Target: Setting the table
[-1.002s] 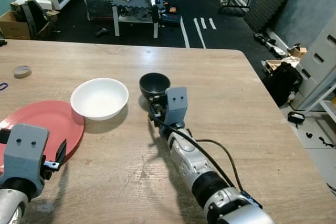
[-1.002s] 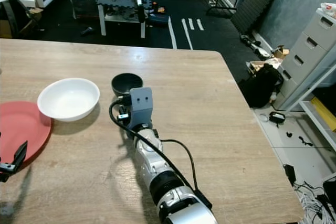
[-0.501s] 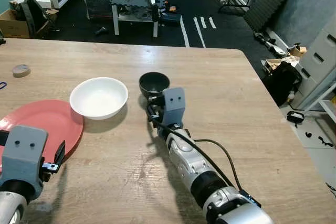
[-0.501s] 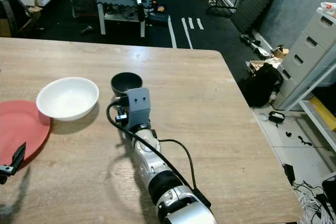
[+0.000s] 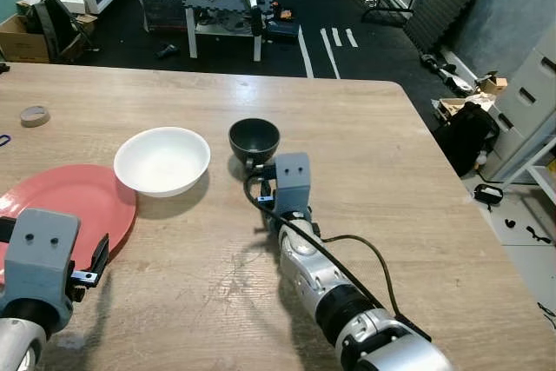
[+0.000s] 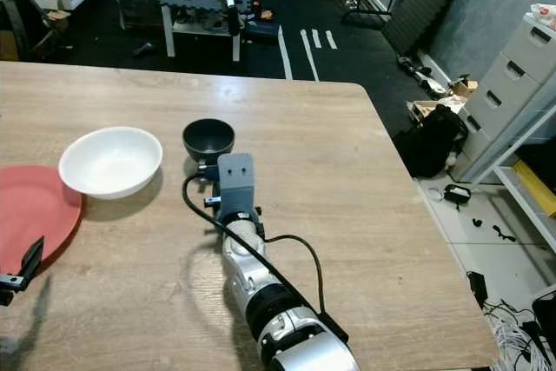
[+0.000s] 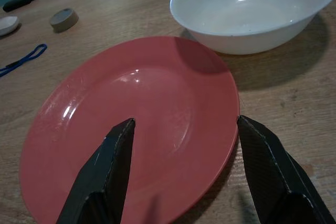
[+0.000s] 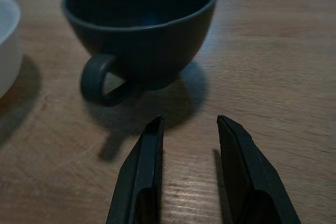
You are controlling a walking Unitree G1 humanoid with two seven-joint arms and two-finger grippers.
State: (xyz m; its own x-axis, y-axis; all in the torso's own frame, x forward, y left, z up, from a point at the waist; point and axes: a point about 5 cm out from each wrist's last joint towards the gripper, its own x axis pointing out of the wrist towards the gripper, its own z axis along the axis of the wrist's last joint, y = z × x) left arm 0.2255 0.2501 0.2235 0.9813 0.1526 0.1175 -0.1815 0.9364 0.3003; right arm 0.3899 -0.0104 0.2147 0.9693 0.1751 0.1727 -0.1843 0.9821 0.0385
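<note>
cup [image 5: 254, 139]: dark, round, upright, handle toward the robot's side, standing on the wooden table [image 5: 391, 180] just right of the bowl
bowl [image 5: 162, 161]: white, wide, shallow, upright, apart from the cup, its near edge close beside the plate
plate [image 5: 74, 210]: red, flat on the table, left of the bowl

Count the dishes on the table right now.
3: red plate at the robot's left edge, white bowl just right of it, dark cup right of the bowl, before the right gripper.
</note>
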